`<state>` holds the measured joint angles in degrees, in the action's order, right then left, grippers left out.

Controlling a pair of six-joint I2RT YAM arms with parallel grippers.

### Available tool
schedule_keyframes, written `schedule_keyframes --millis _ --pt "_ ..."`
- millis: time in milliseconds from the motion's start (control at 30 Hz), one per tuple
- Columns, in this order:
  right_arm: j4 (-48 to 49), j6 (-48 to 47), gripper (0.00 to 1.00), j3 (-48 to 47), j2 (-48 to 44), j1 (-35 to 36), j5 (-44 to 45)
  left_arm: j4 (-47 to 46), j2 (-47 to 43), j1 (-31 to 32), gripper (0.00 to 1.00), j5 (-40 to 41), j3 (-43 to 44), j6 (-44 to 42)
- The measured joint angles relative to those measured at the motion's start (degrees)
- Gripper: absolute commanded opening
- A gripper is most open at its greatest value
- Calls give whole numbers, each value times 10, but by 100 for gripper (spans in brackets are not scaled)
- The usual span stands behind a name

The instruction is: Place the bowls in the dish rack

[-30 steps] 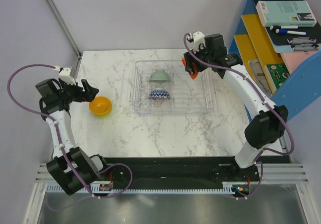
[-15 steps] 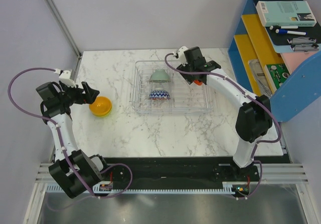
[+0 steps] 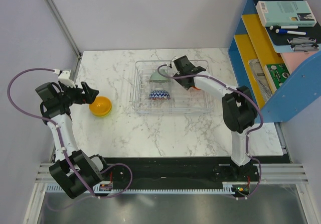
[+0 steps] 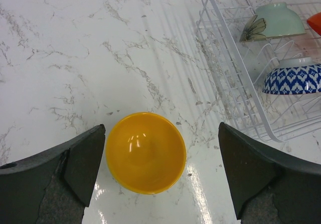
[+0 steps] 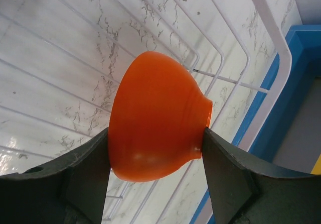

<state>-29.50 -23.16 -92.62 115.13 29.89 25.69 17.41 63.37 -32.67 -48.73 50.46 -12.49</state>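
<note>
The left gripper (image 4: 160, 132) hung with its two dark fingers spread wide apart, straddling a glossy orange-yellow round bowl (image 4: 145, 152). That bowl sat mouth up on the white marble-patterned bench (image 3: 165, 133), near its left edge and touching neither finger. To its right, towards the far edge of the bench, stood the white wire rectangular dish rack (image 3: 134, 88) with its ribbed dividers.

Two bowls were already in the left half of the rack, both on their sides, mouths towards the near edge. A pale grey-green bowl (image 4: 273, 20) with a dark leaf-like mark on its side lay nearer the far edge. A bowl with a blue-and-white zigzag outside (image 4: 293, 78) lay nearer the near edge, apart from the first.

The right arm reached across from the right edge of the bench, its gripper (image 5: 155, 148) above the middle of the rack, just right of the pale bowl. Its fingers were clamped on a smooth red-orange round bowl (image 5: 155, 123), one finger on each side of it. The bowl was tipped onto its side, its foot pointing towards the rack's right wall, with the rack's ribs behind it. Whether it touched the ribs could not be told.

A blue shelf unit (image 3: 301, 83) stood along the right edge of the bench.
</note>
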Motion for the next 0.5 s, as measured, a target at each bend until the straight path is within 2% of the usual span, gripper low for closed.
schedule_keyframes --millis 400,433,467,500 --pt "66 -41 0 0 49 26 94 -3 -2 0 100 -9 -2 2" --pt "70 -43 5 0 54 27 97 -3 -2 0 100 -9 -2 2" --pt "73 -49 15 0 59 29 104 -4 -2 0 100 -9 -2 2" --pt "78 -53 17 0 64 30 112 -4 -2 0 100 -9 -2 2"
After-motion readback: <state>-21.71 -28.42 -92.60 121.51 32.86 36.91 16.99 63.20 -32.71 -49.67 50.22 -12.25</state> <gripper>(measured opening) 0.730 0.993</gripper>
